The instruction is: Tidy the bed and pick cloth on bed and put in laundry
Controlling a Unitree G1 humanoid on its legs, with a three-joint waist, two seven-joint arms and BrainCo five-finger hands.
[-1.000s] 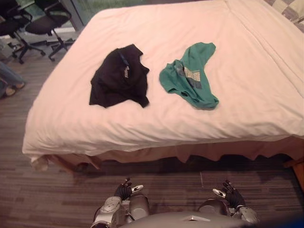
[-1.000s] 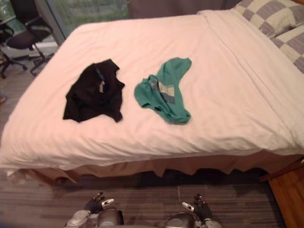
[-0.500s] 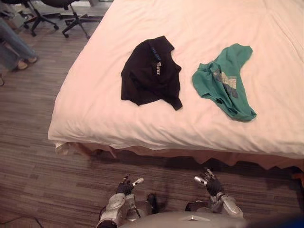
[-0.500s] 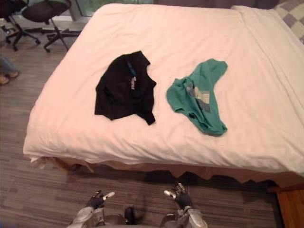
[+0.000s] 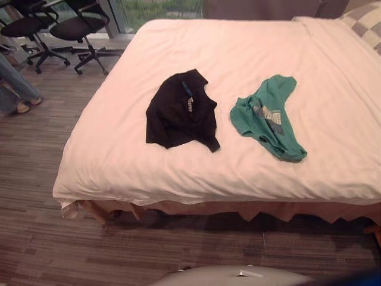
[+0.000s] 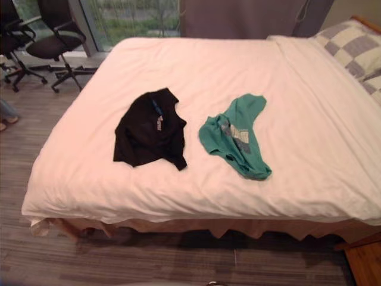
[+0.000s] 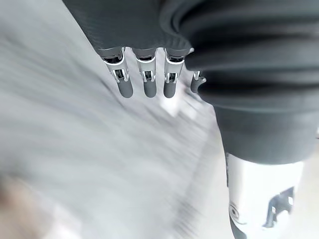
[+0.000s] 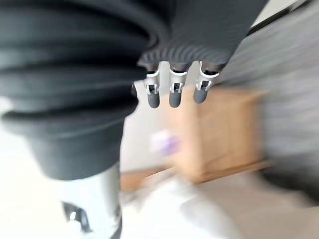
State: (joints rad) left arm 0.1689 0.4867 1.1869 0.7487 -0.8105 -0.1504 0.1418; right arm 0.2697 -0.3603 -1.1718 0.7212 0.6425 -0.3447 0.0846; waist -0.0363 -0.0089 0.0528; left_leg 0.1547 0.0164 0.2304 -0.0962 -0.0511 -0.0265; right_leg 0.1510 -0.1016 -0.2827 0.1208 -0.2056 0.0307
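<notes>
A crumpled black shirt (image 5: 181, 111) lies on the white bed cover (image 5: 238, 47), left of the middle. Beside it, to the right and apart from it, lies a crumpled green shirt (image 5: 268, 116) with a pale print. My left hand (image 7: 144, 84) hangs with its fingers straight and nothing in it, over a blurred floor. In its own wrist view my right hand (image 8: 174, 94) is the same, fingers straight and holding nothing. Both hands are well away from the bed.
Two black office chairs (image 5: 83, 27) stand on the floor past the bed's far left corner. A person's legs (image 5: 15, 83) show at the left edge. Checked pillows (image 6: 351, 44) lie at the head, far right. A wooden cabinet (image 6: 363, 262) stands by the near right corner.
The camera has shifted and tilted up, so more of the bed's far end shows. Both hands have risen and are out of the eye views. The two shirts lie as before.
</notes>
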